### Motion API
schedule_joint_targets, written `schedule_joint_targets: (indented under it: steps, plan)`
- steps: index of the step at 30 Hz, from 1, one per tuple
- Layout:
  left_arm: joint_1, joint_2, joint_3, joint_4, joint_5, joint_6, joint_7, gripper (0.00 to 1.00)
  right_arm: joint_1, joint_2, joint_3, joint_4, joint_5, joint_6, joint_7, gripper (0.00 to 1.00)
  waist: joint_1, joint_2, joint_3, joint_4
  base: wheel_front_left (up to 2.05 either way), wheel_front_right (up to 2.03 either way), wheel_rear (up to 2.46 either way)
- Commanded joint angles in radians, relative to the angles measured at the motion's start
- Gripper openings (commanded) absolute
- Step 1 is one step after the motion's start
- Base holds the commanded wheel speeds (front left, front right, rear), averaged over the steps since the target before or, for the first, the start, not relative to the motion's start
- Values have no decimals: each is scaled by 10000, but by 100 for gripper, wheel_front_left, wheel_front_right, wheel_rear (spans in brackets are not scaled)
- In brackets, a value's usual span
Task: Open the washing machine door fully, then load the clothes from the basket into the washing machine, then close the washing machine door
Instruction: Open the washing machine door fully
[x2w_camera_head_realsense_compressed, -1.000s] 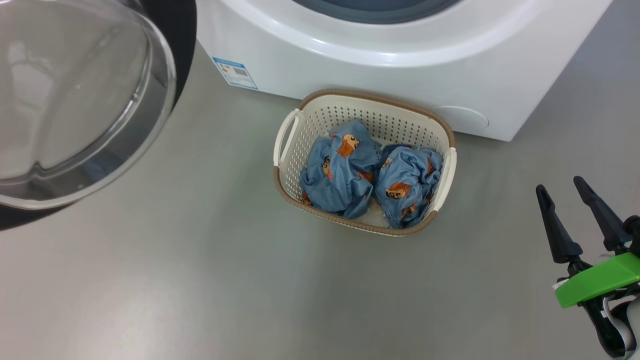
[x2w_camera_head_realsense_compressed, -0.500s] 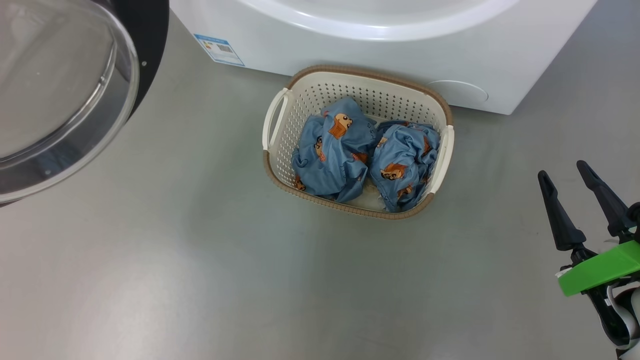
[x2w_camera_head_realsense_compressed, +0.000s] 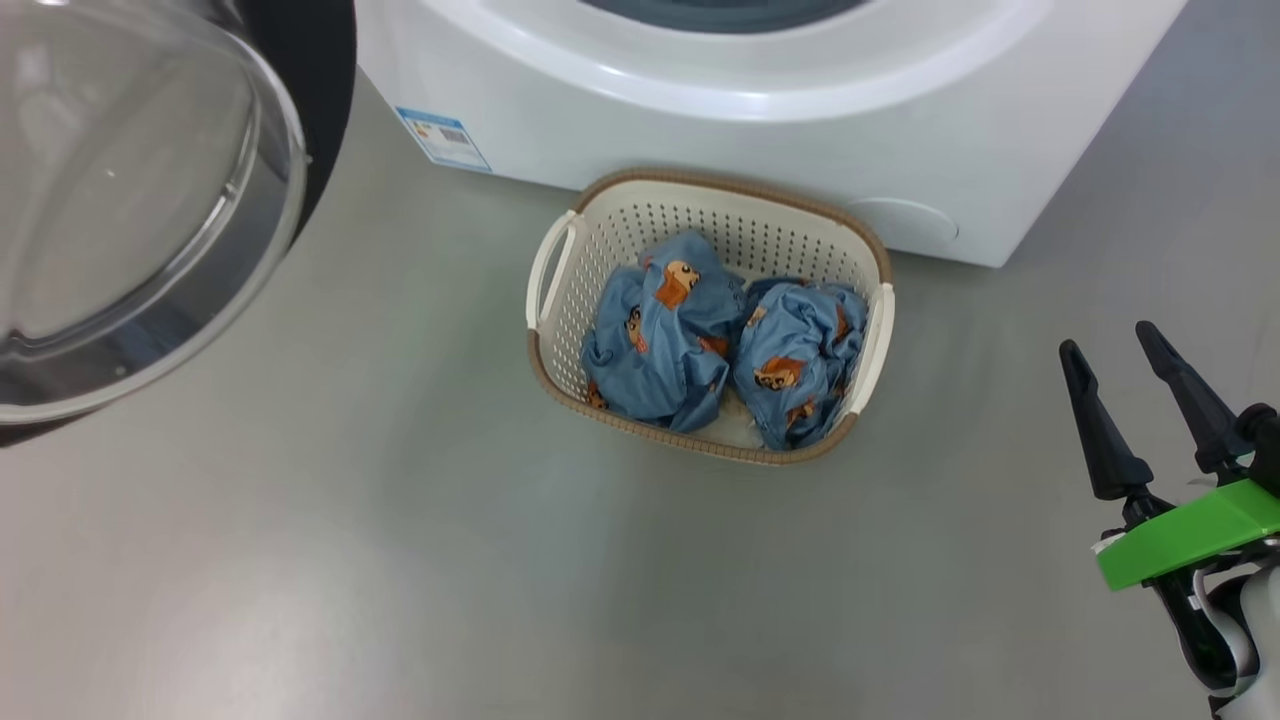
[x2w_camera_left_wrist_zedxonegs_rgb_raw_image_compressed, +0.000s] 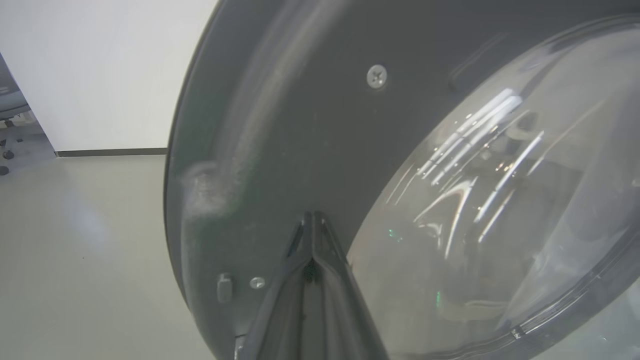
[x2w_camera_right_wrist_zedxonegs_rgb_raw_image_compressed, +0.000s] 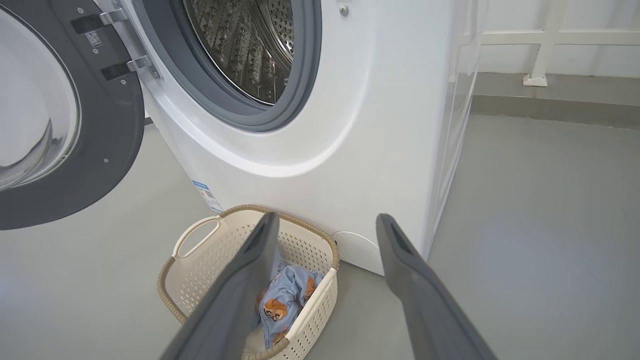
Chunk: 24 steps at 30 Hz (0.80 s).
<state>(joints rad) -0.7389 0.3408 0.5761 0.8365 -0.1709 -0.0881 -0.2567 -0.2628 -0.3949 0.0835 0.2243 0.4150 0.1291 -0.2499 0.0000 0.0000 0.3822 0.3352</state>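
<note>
Washing machine door (x2w_camera_head_realsense_compressed: 150, 200) open, left gripper (x2w_camera_left_wrist_zedxonegs_rgb_raw_image_compressed: 312, 225) clenched empty at its rim, right gripper (x2w_camera_head_realsense_compressed: 1106, 340) splayed empty near basket (x2w_camera_head_realsense_compressed: 560, 300) of clothes (x2w_camera_head_realsense_compressed: 660, 350)

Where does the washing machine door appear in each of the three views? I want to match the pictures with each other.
Head view: the washing machine door is at the upper left, swung open.
Left wrist view: the door covers the centre and right, very near.
Right wrist view: the door is at the left edge, open.
Shared landmark: the blue label low on the washing machine, seen in the head and right wrist views.
</note>
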Motion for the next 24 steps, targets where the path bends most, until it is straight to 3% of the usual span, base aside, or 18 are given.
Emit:
schedule_joint_targets:
  steps: [1, 15, 19, 21, 24]
  plan:
    - [360, 591, 216, -302, 109, -60, -51, 0, 239, -42, 199, -179, -62, 16, -118, 100, 0, 0, -202, 3, 0, 0, 0]
    - [2801, -1042, 352, -2301, 80, -404, -51, 0, 803, 396, 92, -134, 1, 16, -118, 100, 0, 0, -1336, -109, 0, 0, 0]
    - [3586, -1563, 9, -3041, -58, -420, -51, 0, 990, 521, 33, -133, 24, 16, -118, 100, 0, 0, -1578, -202, 0, 0, 0]
    - [3997, -1790, -297, -3450, -110, -421, -51, 32, 1076, 564, 25, -139, 32, 16, -118, 100, 0, 0, -1681, -268, 0, 0, 0]
    - [4509, -2130, -617, -4036, -182, -423, -51, 49, 1187, 647, -45, -148, 19, 16, -118, 100, 0, 0, -1787, -408, 0, 0, 0]
